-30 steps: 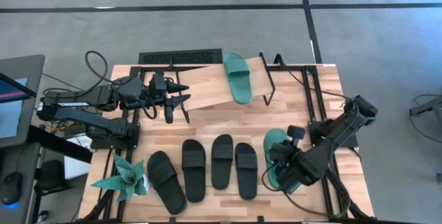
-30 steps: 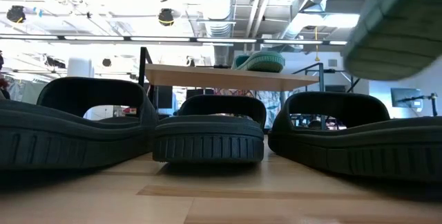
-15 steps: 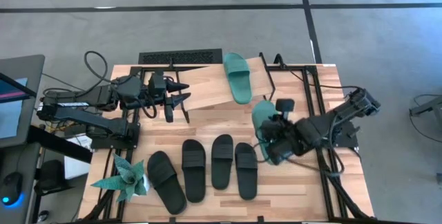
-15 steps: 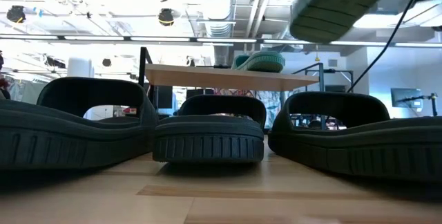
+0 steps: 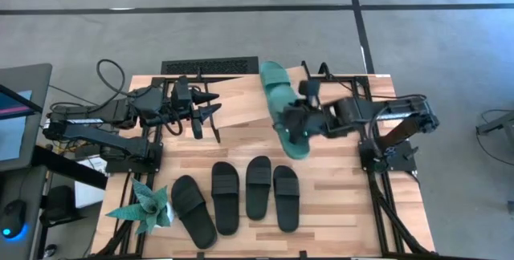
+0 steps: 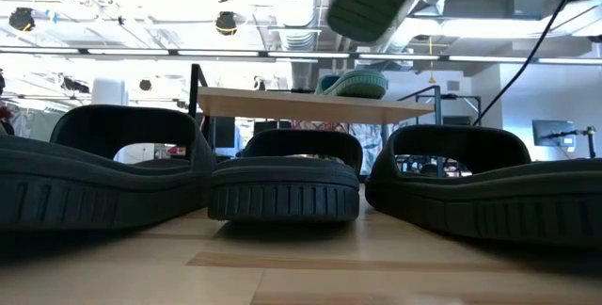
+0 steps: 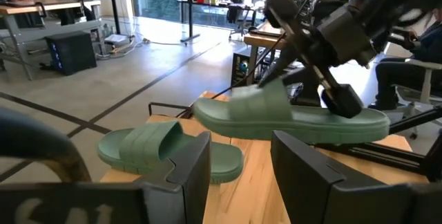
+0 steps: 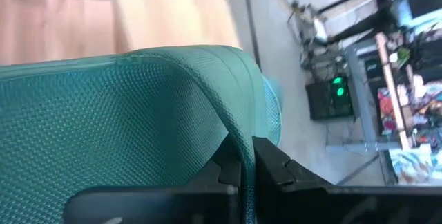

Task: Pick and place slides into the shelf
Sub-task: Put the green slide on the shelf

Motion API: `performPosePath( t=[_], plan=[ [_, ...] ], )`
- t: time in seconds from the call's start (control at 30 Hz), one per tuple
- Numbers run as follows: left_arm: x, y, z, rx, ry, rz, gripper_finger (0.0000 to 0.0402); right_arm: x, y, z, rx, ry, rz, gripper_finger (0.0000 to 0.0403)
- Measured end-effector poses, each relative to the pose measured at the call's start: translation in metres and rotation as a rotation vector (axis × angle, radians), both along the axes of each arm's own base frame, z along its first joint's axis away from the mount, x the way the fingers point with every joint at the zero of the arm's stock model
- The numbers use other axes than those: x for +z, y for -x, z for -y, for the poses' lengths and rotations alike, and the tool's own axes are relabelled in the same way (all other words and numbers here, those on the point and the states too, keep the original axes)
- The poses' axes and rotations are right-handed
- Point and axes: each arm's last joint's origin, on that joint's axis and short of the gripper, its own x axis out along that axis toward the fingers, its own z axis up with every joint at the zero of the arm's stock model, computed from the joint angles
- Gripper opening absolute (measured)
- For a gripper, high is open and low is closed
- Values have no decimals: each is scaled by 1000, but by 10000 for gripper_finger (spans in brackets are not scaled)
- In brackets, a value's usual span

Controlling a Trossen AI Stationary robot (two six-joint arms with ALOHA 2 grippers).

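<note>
right jaws (image 5: 303,125): clenched on teal slide (image 5: 292,138), airborne
left jaws (image 5: 210,106): released, idle beside shelf (image 5: 241,103)
slide-shelf: over shelf's near edge, long axis parallel to shelved teal slide (image 5: 274,83)

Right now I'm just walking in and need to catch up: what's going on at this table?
The right gripper is carrying a teal slide, its jaws shut on the strap, in the air beside the shelf. Another teal slide already lies on the shelf's slanted top. Four black slides wait in a row on the table. The left gripper waits by the shelf's other end, jaws open and empty.
</note>
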Motion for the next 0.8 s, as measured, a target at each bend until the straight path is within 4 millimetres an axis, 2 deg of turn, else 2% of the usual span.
performPosePath(
  t=[0.2,0.4,0.6,0.8],
  plan=[
    [0,0,0,0,0,0,139,11,-20,26,87,30,93,1],
    [0,0,-1,28,-3,-3,139,10,-43,53,143,71,144,1],
    [-1,1,-1,50,-5,-9,139,-8,-63,77,154,66,113,1],
    [-2,1,-2,77,5,-15,139,-25,-83,95,168,37,153,1]
  ],
)
